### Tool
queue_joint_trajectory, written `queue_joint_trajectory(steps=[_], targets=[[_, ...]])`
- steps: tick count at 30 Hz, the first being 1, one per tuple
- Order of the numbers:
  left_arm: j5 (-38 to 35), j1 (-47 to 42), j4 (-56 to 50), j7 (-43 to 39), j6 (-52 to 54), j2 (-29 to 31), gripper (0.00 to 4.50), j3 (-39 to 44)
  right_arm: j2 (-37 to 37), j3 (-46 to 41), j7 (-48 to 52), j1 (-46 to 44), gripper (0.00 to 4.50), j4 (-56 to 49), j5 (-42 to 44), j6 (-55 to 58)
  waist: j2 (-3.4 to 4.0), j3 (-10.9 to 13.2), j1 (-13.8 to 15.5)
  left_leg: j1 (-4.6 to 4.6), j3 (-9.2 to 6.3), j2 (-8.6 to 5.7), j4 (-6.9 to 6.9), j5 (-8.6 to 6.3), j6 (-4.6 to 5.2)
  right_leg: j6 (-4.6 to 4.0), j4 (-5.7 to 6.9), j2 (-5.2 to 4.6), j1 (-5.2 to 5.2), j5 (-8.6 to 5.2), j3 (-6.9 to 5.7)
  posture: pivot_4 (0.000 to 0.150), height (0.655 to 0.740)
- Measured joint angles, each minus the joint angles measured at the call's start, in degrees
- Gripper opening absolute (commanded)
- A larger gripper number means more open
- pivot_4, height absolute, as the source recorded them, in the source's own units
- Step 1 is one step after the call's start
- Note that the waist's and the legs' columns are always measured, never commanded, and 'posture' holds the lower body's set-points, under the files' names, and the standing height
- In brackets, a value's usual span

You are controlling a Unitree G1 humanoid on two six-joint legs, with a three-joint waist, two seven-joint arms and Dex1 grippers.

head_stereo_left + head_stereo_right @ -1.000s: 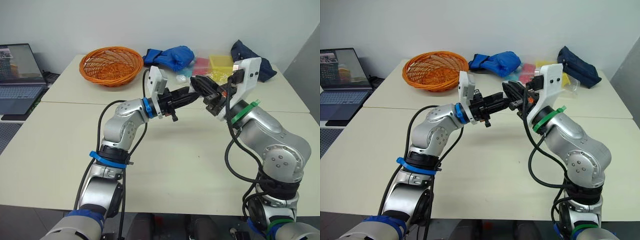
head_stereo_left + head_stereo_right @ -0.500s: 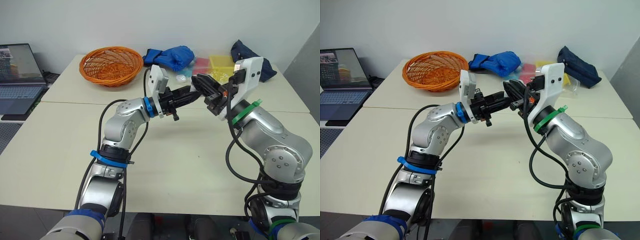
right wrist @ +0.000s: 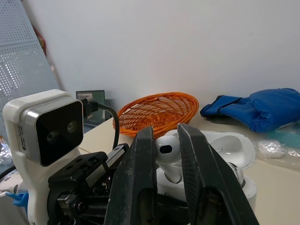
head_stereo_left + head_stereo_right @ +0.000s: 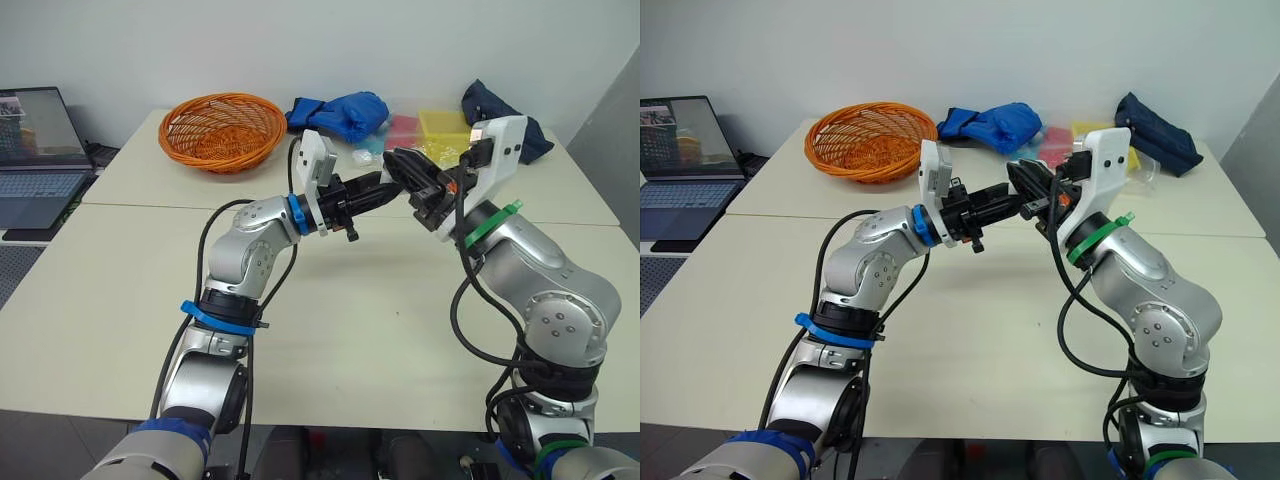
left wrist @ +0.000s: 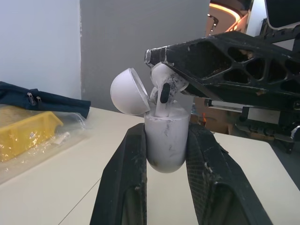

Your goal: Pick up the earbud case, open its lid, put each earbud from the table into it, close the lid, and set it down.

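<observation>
Orange basket (image 4: 222,130), laptop (image 4: 38,150), blue cloth (image 4: 345,112)

Left gripper (image 4: 372,192) and right gripper (image 4: 403,166), both clamped, meet tip to tip.
</observation>
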Motion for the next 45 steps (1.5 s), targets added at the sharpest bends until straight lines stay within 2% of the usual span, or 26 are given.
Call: queue_joint_trajectory(steps=[15, 17, 19, 35, 40, 41, 45], targets=[[-0.1, 0.0, -0.2, -0.3, 0.1, -0.3, 0.76, 0.1, 1.3, -2.0, -2.3, 1.1, 0.33, 0.1, 4.3, 0.0, 0.0, 0.0, 0.0, 0.0, 0.0, 0.0, 0.0, 0.0, 0.0, 0.0, -0.01, 0.0, 0.0, 0.0, 0.0, 0.15, 0.74], [-0.2, 0.0, -0.2, -0.4, 0.1, -0.3, 0.76, 0.1, 1.3, -2.0, -2.8, 1.1, 1.06, 0.2, 4.5, 0.0, 0.0, 0.0, 0.0, 0.0, 0.0, 0.0, -0.01, 0.0, 0.0, 0.01, -0.01, 0.0, 0.0, -0.01, 0.0, 0.15, 0.74], [-0.2, 0.0, -0.4, -0.4, 0.2, -0.3, 0.76, 0.1, 1.1, -2.0, -2.8, 1.1, 1.6, 0.2, 4.8, 0.0, 0.01, 0.0, 0.0, 0.0, 0.01, 0.0, -0.01, 0.0, 0.0, 0.01, -0.01, 0.0, 0.0, -0.01, 0.01, 0.15, 0.74], [-0.5, 0.0, -2.1, -0.6, 0.7, -0.4, 0.76, 0.3, -1.6, -1.8, -0.8, -0.6, 1.6, 0.1, 4.3, -2.5, 0.01, 0.0, 0.0, -0.01, 0.01, 0.01, -0.03, 0.0, 0.0, 0.03, -0.04, 0.01, -0.02, -0.03, 0.0, 0.15, 0.74], [-0.6, 0.0, -2.6, -0.7, 0.7, -0.5, 0.76, 0.3, -1.6, -2.7, -1.5, -3.7, 1.6, 0.2, 10.6, -1.6, 0.01, 0.0, 0.0, -0.01, 0.02, 0.03, -0.03, 0.0, 0.0, 0.01, -0.03, 0.01, -0.03, -0.02, 0.01, 0.15, 0.74], [-0.6, 0.0, -2.7, -0.7, 0.7, -0.5, 0.76, 0.3, -2.3, -3.3, -1.6, -4.5, 1.6, 0.2, 12.0, -1.4, 0.01, 0.0, 0.0, -0.02, 0.01, 0.02, -0.03, 0.0, 0.0, 0.01, -0.04, 0.0, -0.03, -0.02, 0.01, 0.15, 0.74], [-0.6, 0.2, -3.4, -2.0, 0.8, 0.3, 0.76, 0.3, -12.6, -9.1, 0.1, -8.7, 1.6, 3.9, 18.5, 1.0, 0.01, 0.0, 0.3, -0.05, 0.04, 0.01, -0.02, -0.01, 0.01, -0.03, -0.17, -0.1, 0.02, 0.01, 0.01, 0.15, 0.74]])
